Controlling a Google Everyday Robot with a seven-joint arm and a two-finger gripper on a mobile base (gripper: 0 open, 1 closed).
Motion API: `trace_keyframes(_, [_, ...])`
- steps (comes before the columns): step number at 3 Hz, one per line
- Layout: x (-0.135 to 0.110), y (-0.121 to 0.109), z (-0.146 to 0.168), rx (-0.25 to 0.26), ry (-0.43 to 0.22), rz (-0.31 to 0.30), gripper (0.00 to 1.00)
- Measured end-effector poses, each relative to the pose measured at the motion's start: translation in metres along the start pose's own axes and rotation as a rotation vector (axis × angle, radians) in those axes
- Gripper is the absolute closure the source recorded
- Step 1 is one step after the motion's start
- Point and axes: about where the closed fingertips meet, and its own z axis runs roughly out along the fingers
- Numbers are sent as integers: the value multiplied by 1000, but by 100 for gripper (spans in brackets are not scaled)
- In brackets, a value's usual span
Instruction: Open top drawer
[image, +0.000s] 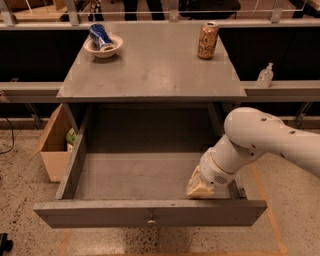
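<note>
The top drawer (150, 212) is a wide grey wooden drawer under the grey table top (150, 70). It stands pulled far out toward the camera, and its deep grey box shows bare inside. A small round metal knob (151, 220) sits at the centre of its front. My white arm comes in from the right. My gripper (200, 187) reaches down inside the drawer at its front right corner, just behind the drawer front. No other drawers show.
On the table top stand a white bowl holding a blue can (102, 42) at the back left and an orange can (207, 40) at the back right. A small clear bottle (265, 75) stands on the right ledge. An open cardboard box (54, 145) sits on the floor to the left.
</note>
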Motion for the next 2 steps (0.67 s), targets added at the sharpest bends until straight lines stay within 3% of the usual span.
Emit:
trace_keyframes(1, [0,-14,-10,71,-12,4,100])
trace_keyframes(2, [-4,-33,-35,198,-45,2,100])
